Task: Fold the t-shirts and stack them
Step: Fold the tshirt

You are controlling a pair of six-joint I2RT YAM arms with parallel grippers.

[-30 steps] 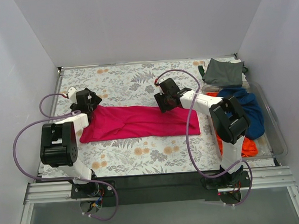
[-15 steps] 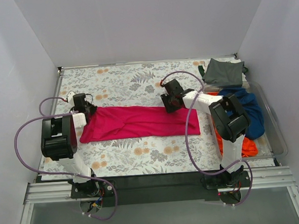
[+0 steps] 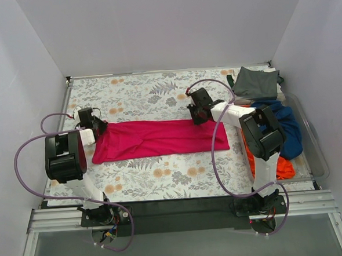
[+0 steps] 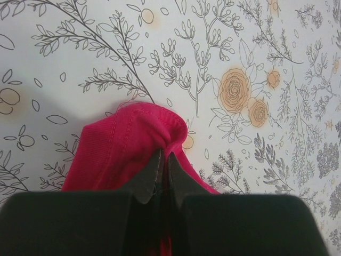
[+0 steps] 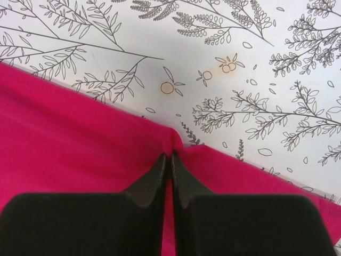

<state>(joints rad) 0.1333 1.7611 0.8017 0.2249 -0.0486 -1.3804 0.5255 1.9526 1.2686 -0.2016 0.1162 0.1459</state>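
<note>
We see both grippers pinching the pink shirt (image 3: 160,138).

The pink shirt lies flat as a long band across the middle of the flowery tablecloth (image 3: 146,94). Our left gripper (image 4: 164,160) is at the shirt's left end. Its two fingers are pressed together on a bunched-up bit of pink cloth at the far corner. Our right gripper (image 5: 170,159) is near the shirt's right end, at the far edge. Its fingers are pressed together too, and a small fold of the edge is nipped between the tips. Three other shirts wait off to the right. The grey shirt (image 3: 255,82) lies in the far right corner. The blue shirt (image 3: 286,127) and the orange shirt (image 3: 284,167) lie heaped in a clear tray (image 3: 319,159), blue on top of orange.
</note>
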